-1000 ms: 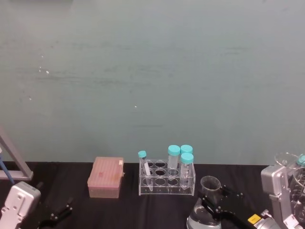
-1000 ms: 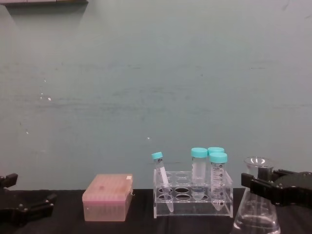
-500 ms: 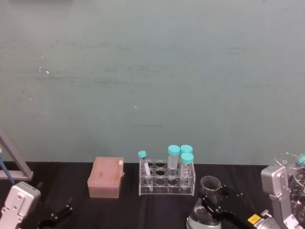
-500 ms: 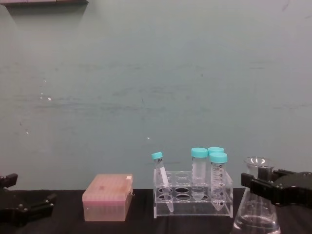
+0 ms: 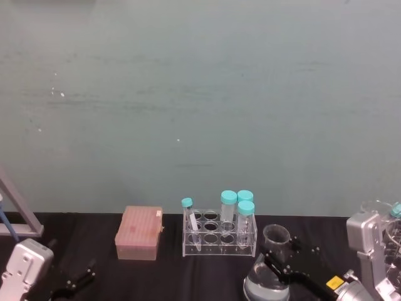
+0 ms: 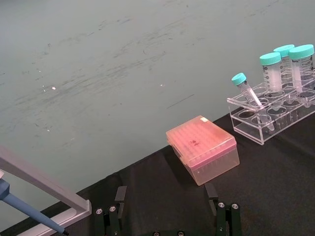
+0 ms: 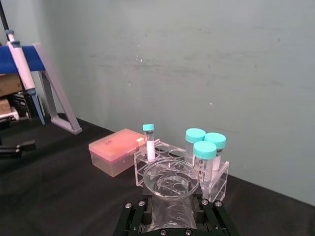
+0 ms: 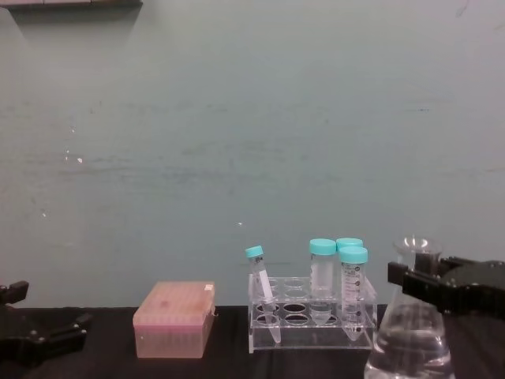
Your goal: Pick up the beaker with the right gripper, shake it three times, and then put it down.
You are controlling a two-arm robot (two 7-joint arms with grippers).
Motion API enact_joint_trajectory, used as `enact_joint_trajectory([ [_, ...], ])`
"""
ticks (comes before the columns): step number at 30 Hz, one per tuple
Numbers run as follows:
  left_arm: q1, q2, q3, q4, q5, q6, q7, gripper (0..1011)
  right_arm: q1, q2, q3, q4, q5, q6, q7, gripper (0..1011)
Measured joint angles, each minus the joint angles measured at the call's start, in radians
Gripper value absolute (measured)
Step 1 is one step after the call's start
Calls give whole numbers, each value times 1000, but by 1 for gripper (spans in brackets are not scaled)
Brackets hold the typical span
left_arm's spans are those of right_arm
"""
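A clear plastic rack (image 8: pixel 312 330) holding four tubes with blue-green caps (image 8: pixel 323 268) stands just to the left of the black right gripper (image 8: pixel 412 278) and a little farther back. It is the nearest thing that could get bumped. A pink plastic box (image 8: pixel 173 320) sits farther left, past the rack. A blue-and-grey pipette stand (image 7: pixel 47 73) is well away on the far left. The black left gripper (image 6: pixel 167 221) rests low at the left end of the black table (image 8: pixel 229 367), with its two fingers spread wide around nothing. Behind it all is a plain green wall (image 8: pixel 252 142), and there is lots of open air above the right gripper. The right gripper's fingers are pressed onto the thin neck of the clear glass beaker (image 8: pixel 409 343), one on each side. The flared rim pokes up just above the fingers and the wide bottom hangs below them. The chest view's lower edge cuts off the bottom, so I cannot tell if it touches the table.
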Motion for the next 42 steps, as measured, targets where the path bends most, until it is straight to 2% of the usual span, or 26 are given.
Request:
enact_joint_trajectory([
  [9, 0, 0, 0, 0, 0, 0, 0, 1000, 4, 0, 14, -26, -15, 11, -21, 450],
  [11, 0, 0, 0, 0, 0, 0, 0, 1000, 4, -6, 27, -26, 21, 47, -12, 450],
  [12, 0, 0, 0, 0, 0, 0, 0, 1000, 3, -14, 41, -28, 67, 82, 1, 450],
  [15, 0, 0, 0, 0, 0, 0, 0, 1000, -1, -32, 66, -28, 153, 147, 18, 450],
  [16, 0, 0, 0, 0, 0, 0, 0, 1000, -4, -46, 87, -28, 216, 197, 28, 450],
  [18, 0, 0, 0, 0, 0, 0, 0, 1000, -7, -61, 111, -28, 281, 248, 34, 450],
  [19, 0, 0, 0, 0, 0, 0, 0, 1000, -10, -78, 136, -28, 344, 297, 35, 450],
  [20, 0, 0, 0, 0, 0, 0, 0, 1000, -11, -86, 146, -27, 369, 317, 35, 450],
  [21, 0, 0, 0, 0, 0, 0, 0, 1000, -13, -105, 173, -23, 431, 363, 33, 450],
  [24, 0, 0, 0, 0, 0, 0, 0, 1000, -17, -136, 214, -16, 520, 421, 21, 450],
  [25, 0, 0, 0, 0, 0, 0, 0, 1000, -19, -153, 236, -12, 564, 445, 12, 450],
  [28, 0, 0, 0, 0, 0, 0, 0, 1000, -23, -182, 274, -3, 640, 479, -9, 450],
  [32, 0, 0, 0, 0, 0, 0, 0, 1000, -23, -205, 302, 6, 703, 507, -39, 450],
  [36, 0, 0, 0, 0, 0, 0, 0, 1000, -21, -213, 310, 11, 734, 520, -62, 450],
  [40, 0, 0, 0, 0, 0, 0, 0, 1000, -17, -205, 300, 16, 740, 520, -75, 450],
  [42, 0, 0, 0, 0, 0, 0, 0, 1000, -14, -193, 284, 16, 715, 501, -73, 450],
])
